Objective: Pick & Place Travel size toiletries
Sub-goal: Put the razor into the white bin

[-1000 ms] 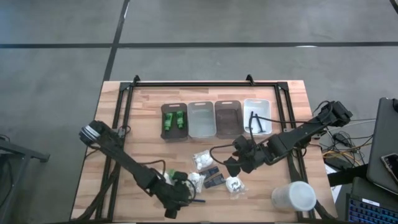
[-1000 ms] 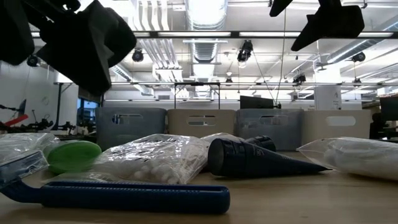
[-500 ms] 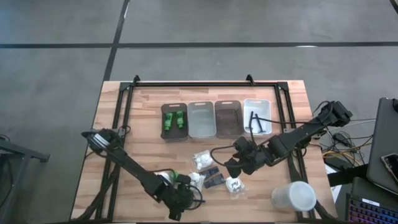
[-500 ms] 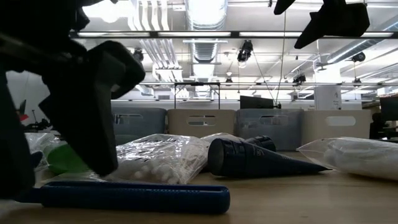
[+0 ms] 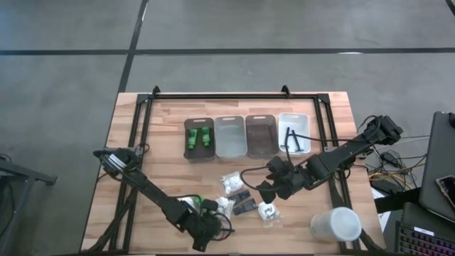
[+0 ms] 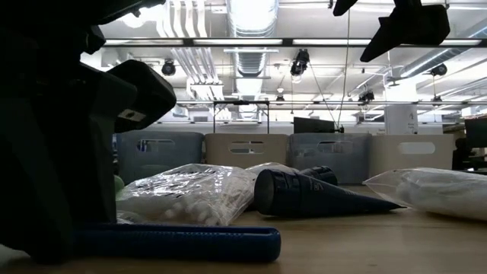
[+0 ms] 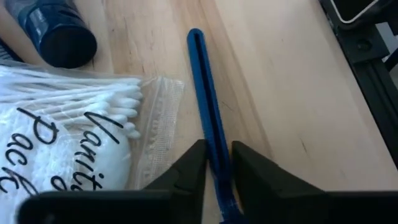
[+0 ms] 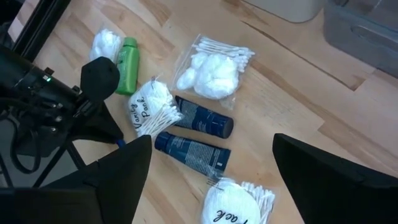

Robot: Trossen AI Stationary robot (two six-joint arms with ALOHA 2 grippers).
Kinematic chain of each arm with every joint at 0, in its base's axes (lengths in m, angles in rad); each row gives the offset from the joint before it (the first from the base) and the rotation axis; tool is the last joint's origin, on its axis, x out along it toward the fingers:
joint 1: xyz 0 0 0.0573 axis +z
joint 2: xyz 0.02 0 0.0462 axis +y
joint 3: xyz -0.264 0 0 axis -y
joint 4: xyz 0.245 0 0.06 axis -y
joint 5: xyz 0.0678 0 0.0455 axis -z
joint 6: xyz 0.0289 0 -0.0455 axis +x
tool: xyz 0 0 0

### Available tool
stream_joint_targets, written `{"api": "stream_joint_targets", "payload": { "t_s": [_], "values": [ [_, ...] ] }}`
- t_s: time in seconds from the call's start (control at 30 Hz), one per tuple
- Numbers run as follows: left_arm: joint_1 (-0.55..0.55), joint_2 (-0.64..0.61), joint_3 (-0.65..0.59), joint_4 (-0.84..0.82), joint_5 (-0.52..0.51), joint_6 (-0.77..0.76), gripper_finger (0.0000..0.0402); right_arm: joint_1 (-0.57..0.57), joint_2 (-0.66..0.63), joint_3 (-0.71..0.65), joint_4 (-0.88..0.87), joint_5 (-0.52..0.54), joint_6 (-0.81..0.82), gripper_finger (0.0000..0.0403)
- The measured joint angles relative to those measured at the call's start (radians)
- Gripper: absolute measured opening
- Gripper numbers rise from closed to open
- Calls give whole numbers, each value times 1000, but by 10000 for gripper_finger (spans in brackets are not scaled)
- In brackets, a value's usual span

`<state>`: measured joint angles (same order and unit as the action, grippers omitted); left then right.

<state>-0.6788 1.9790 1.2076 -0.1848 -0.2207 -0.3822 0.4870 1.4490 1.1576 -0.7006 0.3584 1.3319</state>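
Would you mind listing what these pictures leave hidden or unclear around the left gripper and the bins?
- Blue razor stick: its near end runs off the left wrist view's edge between the left gripper's fingers.
- Green bottle: low view, almost wholly hidden behind the left arm.
- Dark bin: high view, contents too dark to tell.
- Right gripper: high view, fingertips too small to separate.
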Motion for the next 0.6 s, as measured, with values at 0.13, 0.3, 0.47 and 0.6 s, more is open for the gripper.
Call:
{"api": "stream_joint_targets", "payload": {
  "t_s": [0.13, 0.3, 0.47, 0.6],
  "values": [
    [0, 1, 0, 0, 1, 42, 39, 0, 0, 0, 0, 0, -6, 341],
    [0, 1, -1, -1, 1, 72, 36, 0, 0, 0, 0, 0, -7, 349],
    [1, -3, -2, -8, -6, 72, 37, 0, 0, 0, 1, 0, -4, 345],
    [3, -18, -4, -21, -6, 76, 33, 7, 0, 0, 8, 0, -3, 331]
  ]
}}
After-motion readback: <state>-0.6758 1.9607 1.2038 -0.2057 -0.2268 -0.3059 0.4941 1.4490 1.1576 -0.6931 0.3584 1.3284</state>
